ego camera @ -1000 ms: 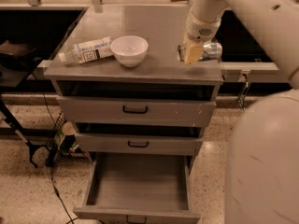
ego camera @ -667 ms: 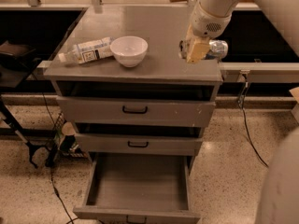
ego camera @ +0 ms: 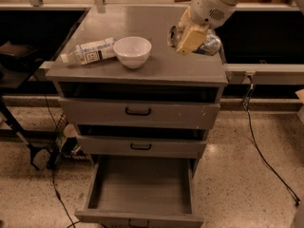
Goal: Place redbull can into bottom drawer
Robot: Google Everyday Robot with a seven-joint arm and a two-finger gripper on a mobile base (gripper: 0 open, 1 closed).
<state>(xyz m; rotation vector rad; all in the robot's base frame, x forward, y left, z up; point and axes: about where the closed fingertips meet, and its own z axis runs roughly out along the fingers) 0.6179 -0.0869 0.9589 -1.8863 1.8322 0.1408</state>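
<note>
The redbull can [ego camera: 211, 44] is a small silver can lying on its side, its round dark-rimmed end [ego camera: 173, 33] pointing left. My gripper [ego camera: 190, 38] is shut on the can's middle, with a yellowish finger pad [ego camera: 191, 37] across it. It holds the can well above the right side of the grey cabinet top [ego camera: 156, 20]. The bottom drawer [ego camera: 142, 186] is pulled wide open below, and its flat grey floor is bare.
A white bowl [ego camera: 132, 50] and a white plastic bottle [ego camera: 89, 51] lying on its side sit on the left of the cabinet top. The two upper drawers [ego camera: 138, 111] are slightly ajar. A cable [ego camera: 266, 160] runs over the floor at right, and a black stand [ego camera: 19, 132] is at left.
The gripper with the can in it has moved a little up and to the left over the cabinet top. The arm has swung out of the lower right of the view.
</note>
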